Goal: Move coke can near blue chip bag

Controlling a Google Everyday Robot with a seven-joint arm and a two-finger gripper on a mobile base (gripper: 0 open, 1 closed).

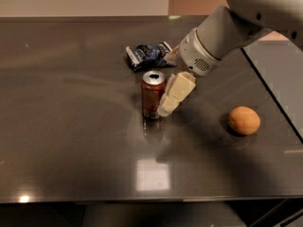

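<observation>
The coke can (153,95) stands upright on the dark table (71,126), red with a silver top. The blue chip bag (147,55) lies flat just behind it, a short gap apart. My gripper (171,77) comes in from the upper right on a grey arm. It is open: the near cream finger (174,93) is in front of the can's right edge, and the far finger (171,56) shows by the bag's right end. The can is not enclosed.
An orange fruit (244,120) sits to the right of the can. A lighter grey surface (279,74) borders the table on the right. The table's front edge (142,198) runs along the bottom.
</observation>
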